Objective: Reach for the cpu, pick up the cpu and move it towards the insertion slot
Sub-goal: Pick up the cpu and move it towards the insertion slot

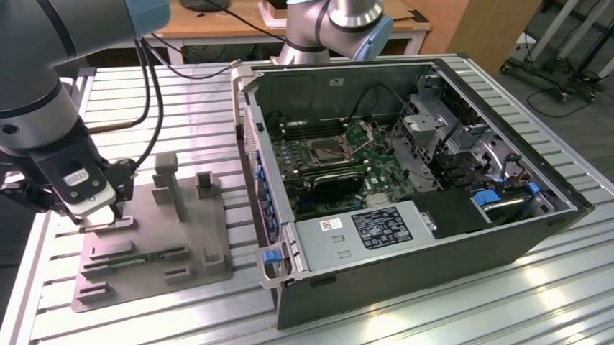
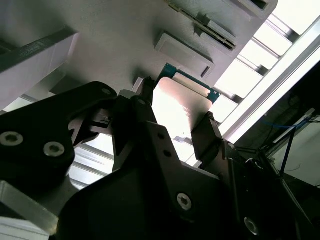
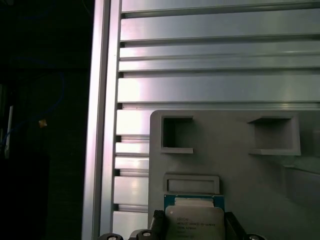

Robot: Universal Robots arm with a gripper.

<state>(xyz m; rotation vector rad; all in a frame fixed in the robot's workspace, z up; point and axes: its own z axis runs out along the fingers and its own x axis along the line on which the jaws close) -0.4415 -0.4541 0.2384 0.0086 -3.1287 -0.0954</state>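
Observation:
The cpu [image 3: 194, 222], a small square chip with a silvery top and a green rim, is held over the corner of the grey tray [image 1: 197, 237] nearest the exterior view's left. In both wrist views my gripper [image 2: 178, 106] has a dark finger [image 2: 209, 131] against each of two opposite sides of the chip [image 2: 182, 102], shut on it. In the exterior view the gripper [image 1: 101, 215] stands low over that tray corner. The insertion slot [image 1: 324, 151], a dark square socket in a shiny frame, sits on the green motherboard inside the open computer case, well off towards the exterior view's right.
The tray carries upright grey posts [image 1: 169, 172] and a long green memory stick [image 1: 134, 257]. The open case's wall [image 1: 251, 144] rises between tray and motherboard. A second robot arm [image 1: 336, 29] stands behind the case. The table is ribbed aluminium [image 3: 215, 60].

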